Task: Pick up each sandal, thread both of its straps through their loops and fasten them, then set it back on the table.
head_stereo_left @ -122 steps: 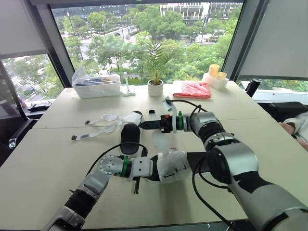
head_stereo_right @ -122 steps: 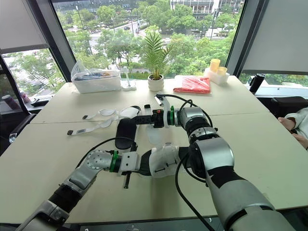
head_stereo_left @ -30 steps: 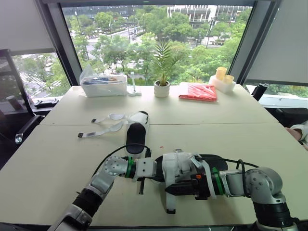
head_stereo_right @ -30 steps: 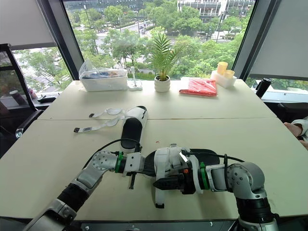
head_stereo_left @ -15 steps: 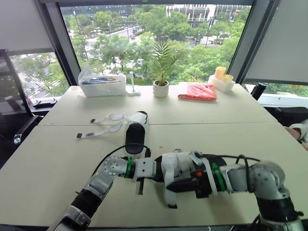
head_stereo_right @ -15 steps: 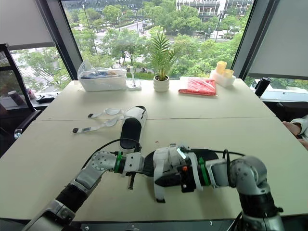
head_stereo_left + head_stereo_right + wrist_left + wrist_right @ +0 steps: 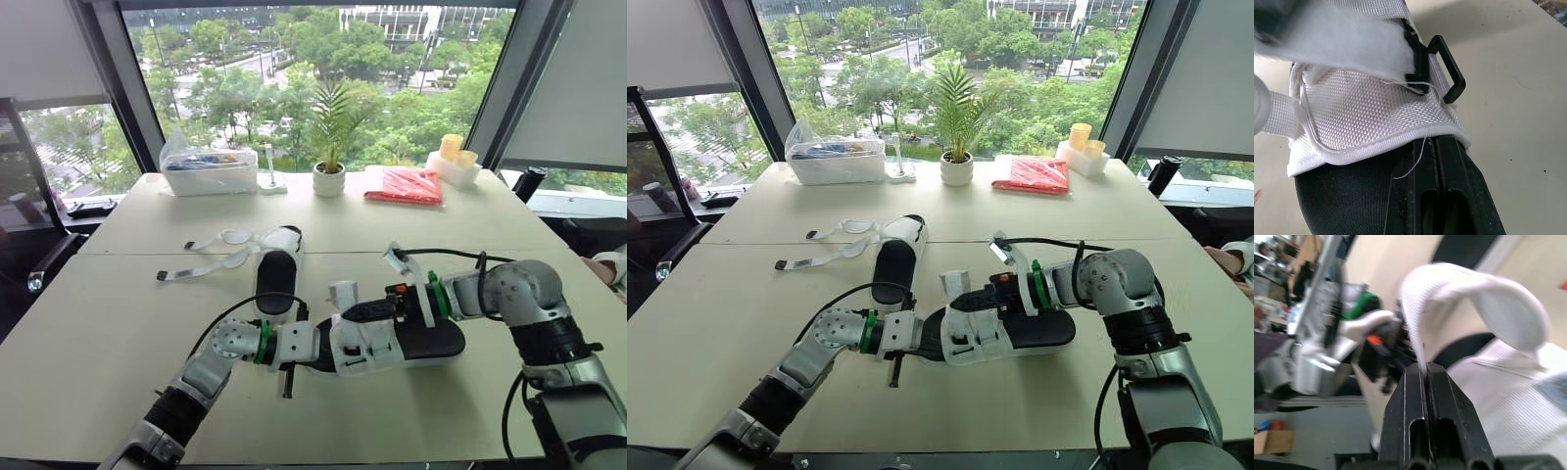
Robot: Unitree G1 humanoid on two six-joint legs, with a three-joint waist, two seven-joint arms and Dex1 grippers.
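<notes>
Near sandal (image 7: pixel 421 338): it lies between the two grippers, white sole down, with its heel end on the table (image 7: pixel 118 323).

Left gripper (image 7: pixel 1436 144): the fingers (image 7: pixel 1410 196) are pressed together on the edge of the sandal's white upper (image 7: pixel 1366 112), and the black insole lies directly under them. A black loop (image 7: pixel 1449 68) stands on the upper just beyond the fingertips.

Right gripper (image 7: pixel 345 313): the fingers (image 7: pixel 1405 406) are closed on a white strap (image 7: pixel 1474 293), which is pinched at the tips. From the pinch the strap rises and curls over, away from the fingers. The fingertips are just above the upper and point toward the left gripper, so the upper lies between the two sets of fingers.

Far sandal (image 7: pixel 274 266): it lies flat on the table beyond both grippers, well apart from either set of fingers. Its loose straps (image 7: pixel 211 257) are spread out on the table on the robot's left side.
</notes>
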